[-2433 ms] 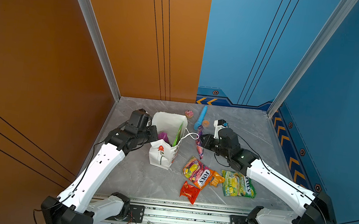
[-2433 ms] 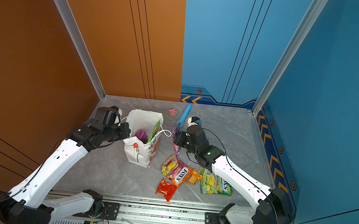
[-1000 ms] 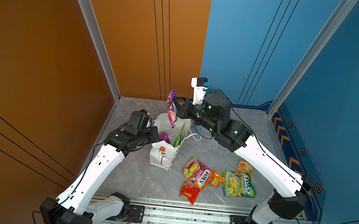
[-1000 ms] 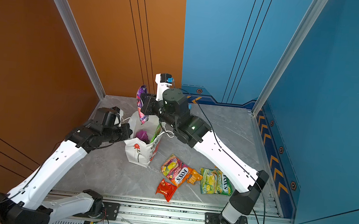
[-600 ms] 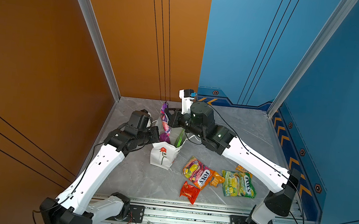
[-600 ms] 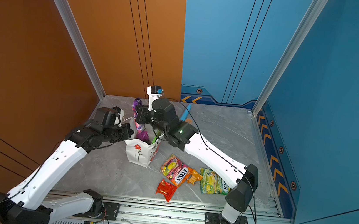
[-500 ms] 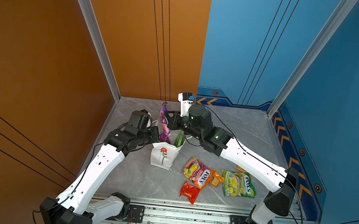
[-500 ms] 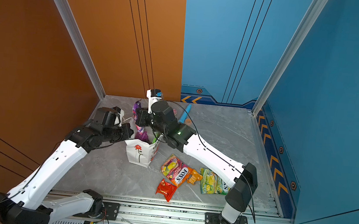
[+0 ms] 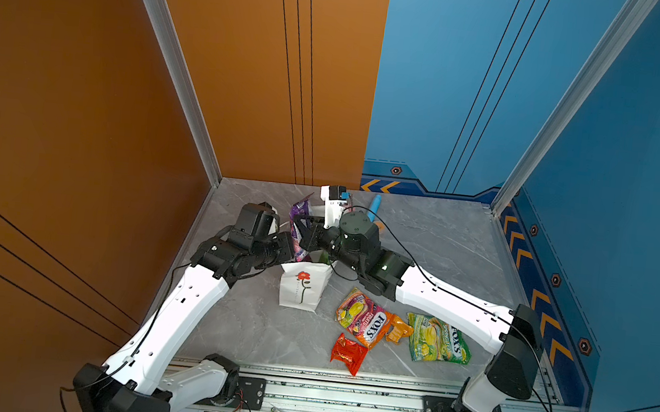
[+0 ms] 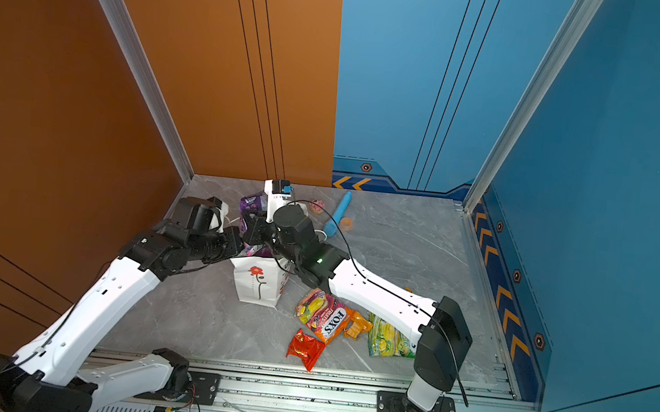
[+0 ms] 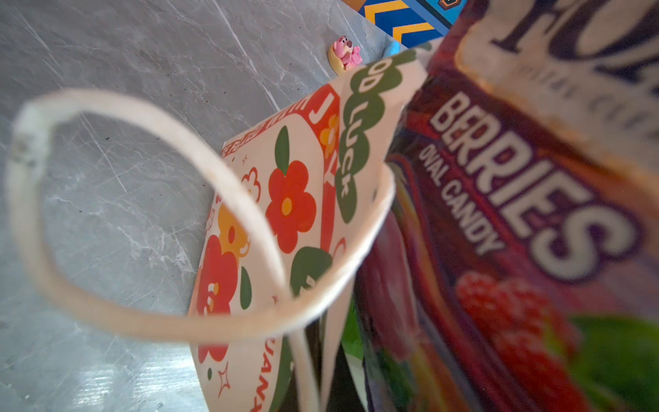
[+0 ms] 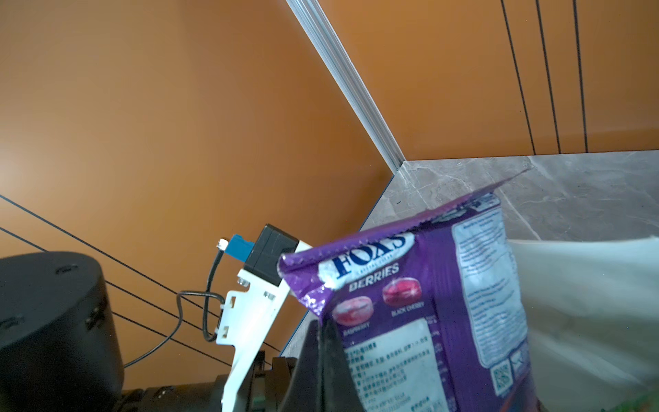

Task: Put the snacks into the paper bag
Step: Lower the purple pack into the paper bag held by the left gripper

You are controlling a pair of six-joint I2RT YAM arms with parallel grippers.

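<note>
Grips purple FOX'S Berries pack with right claw at paper bag mouth; holds clenched left claw at its nine-o'clock rim.

One paper bag up! Right of it, four packets lying flat: pink-orange FOX'S bag, small orange packet, green FOX'S bag, red packet. One purple pack above its mouth. Behind it, one blue tube, one pink toy. Inside, maybe more, too hidden to count.
</note>
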